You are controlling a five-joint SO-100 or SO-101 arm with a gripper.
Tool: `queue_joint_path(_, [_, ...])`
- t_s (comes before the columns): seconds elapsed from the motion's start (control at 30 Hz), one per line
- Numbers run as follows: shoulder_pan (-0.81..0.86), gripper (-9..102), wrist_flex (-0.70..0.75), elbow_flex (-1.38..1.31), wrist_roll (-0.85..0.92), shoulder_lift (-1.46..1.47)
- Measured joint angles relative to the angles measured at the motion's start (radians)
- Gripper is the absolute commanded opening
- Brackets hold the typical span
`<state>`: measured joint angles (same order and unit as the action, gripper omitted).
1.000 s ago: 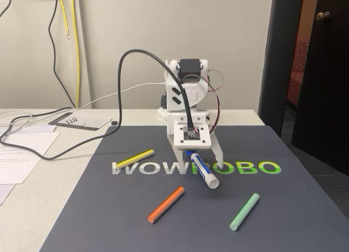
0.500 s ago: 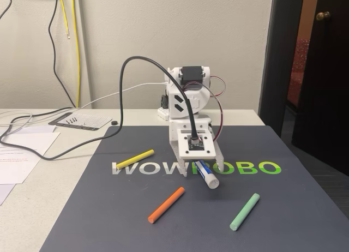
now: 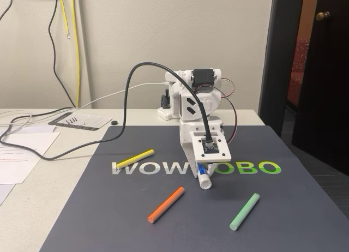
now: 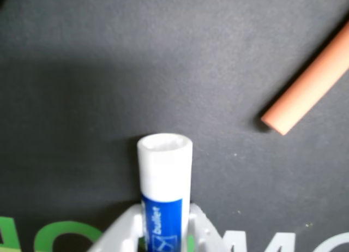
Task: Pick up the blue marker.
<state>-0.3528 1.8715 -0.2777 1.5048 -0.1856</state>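
You are gripping the blue marker in the gripper, its fingers clenched on the barrel above the WOWROBO mat; lift straight up, squeezing firmly.

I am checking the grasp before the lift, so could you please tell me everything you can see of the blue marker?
The blue marker is a thick white barrel, plastic by its look, with a blue label band printed "bullet" in white. Its flat white end points away from the wrist camera. In the fixed view it pokes out below the gripper, white end forward and down, over the dark mat. The white fingers flank the label band on both sides. Its cap end is hidden behind the gripper. Whether it touches the mat cannot be told.
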Motion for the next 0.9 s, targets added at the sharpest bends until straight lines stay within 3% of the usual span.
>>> queue_joint_path(0.3, [0.000,0,0.000,0.000,-0.044,0.000])
queue_joint_path(0.9, [-0.003,0,0.000,0.002,-0.359,-0.253])
